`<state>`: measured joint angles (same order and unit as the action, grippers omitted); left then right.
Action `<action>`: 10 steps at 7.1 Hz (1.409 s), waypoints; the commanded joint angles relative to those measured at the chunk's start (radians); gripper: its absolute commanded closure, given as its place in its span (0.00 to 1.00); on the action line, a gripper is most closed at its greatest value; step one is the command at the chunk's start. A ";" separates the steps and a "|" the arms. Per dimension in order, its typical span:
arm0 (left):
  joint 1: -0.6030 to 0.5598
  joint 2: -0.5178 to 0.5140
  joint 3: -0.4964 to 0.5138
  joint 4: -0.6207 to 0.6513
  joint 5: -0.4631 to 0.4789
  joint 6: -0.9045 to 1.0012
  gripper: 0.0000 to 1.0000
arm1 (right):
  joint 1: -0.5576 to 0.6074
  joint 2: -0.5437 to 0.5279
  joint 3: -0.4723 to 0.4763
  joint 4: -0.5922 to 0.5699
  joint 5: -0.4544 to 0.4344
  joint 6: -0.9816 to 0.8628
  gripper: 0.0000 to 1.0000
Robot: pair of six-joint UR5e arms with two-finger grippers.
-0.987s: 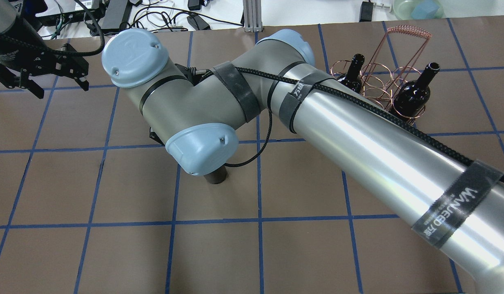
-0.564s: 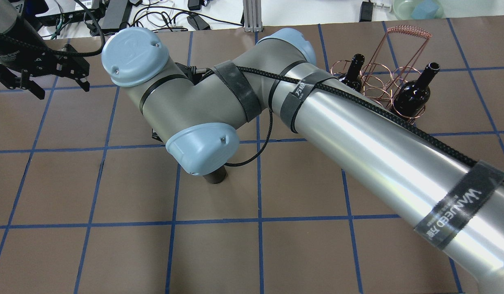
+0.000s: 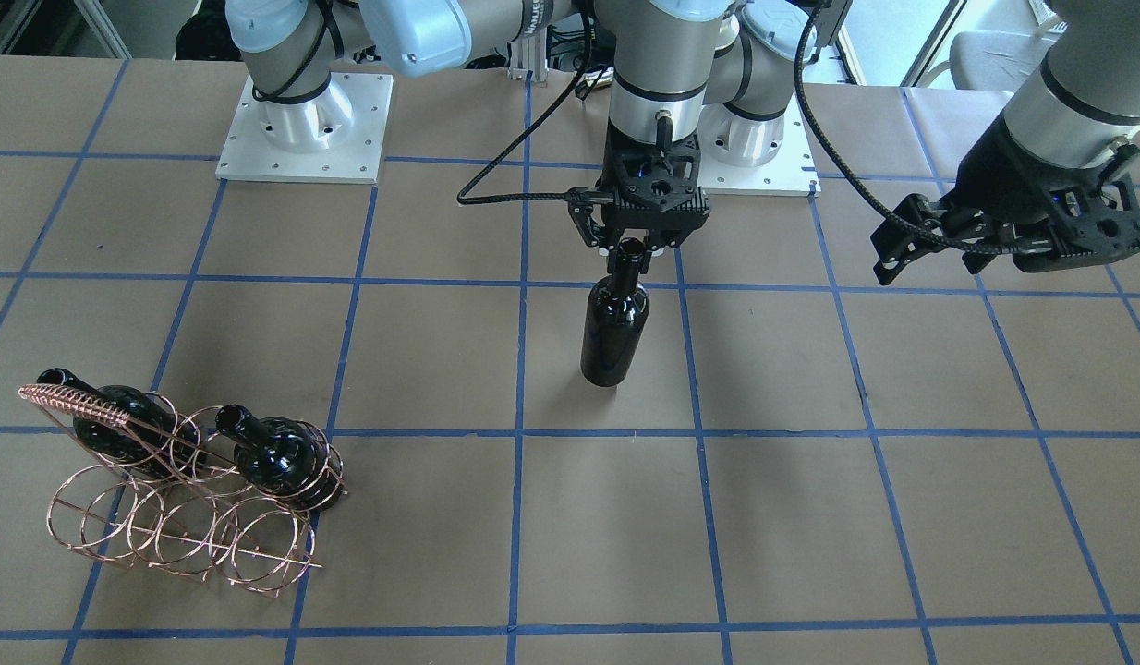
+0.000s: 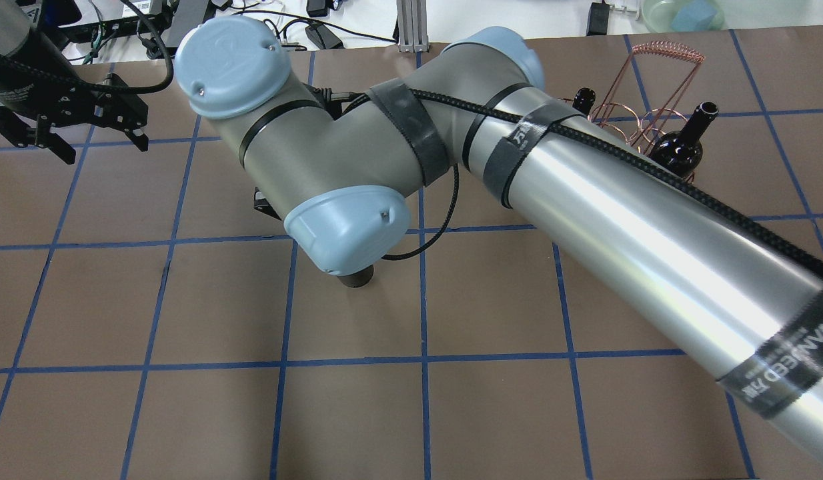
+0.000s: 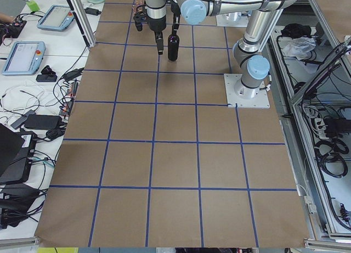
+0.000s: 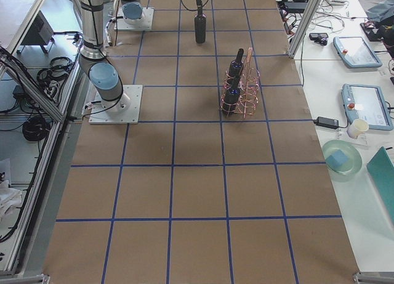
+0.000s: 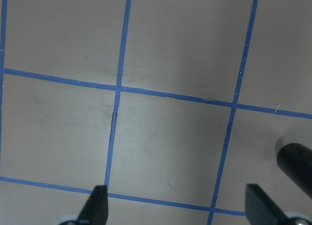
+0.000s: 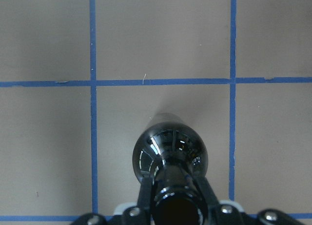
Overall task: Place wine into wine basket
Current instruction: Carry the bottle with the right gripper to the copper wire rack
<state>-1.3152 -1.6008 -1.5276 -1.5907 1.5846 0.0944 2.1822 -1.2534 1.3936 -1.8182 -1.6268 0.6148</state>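
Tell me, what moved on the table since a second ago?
The right arm swung a little away from the robot's base and toward the wine basket. It took along the wine, whose neck the right gripper pinches. The wine's foot shifted the same way in the overhead view. The open left gripper, the wine basket and the two other bottles stayed put.

Brown, blue-gridded table [image 3: 810,517] with the wine basket [image 3: 177,489] upon it.
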 commanded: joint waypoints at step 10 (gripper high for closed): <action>-0.256 0.047 0.004 0.006 0.029 -0.130 0.00 | -0.763 -0.305 0.165 0.174 0.025 -1.118 0.80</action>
<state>-1.5742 -1.5555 -1.5234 -1.5934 1.6131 -0.0459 1.4556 -1.5465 1.5822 -1.6608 -1.6093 -0.4748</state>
